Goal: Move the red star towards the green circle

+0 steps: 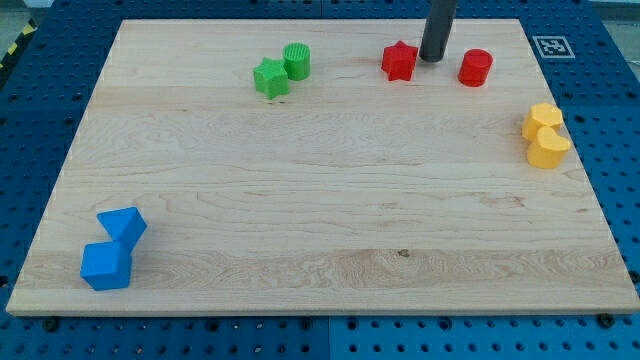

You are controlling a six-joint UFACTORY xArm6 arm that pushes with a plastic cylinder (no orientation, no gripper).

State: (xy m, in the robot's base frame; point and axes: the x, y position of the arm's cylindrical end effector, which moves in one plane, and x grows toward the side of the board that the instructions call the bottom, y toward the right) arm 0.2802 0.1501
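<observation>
The red star (399, 61) lies near the view's top, right of centre. The green circle (297, 60) is a short cylinder to its left, touching the green star (270, 78). My tip (432, 58) comes down from the view's top and stands just right of the red star, between it and the red cylinder (475, 68). I cannot tell whether the tip touches the star.
The wooden board (320, 200) lies on a blue pegboard table. Two yellow blocks (544, 135) sit together at the right edge. Two blue blocks (113, 250) sit at the bottom left. A tag marker (550, 45) is at the top right corner.
</observation>
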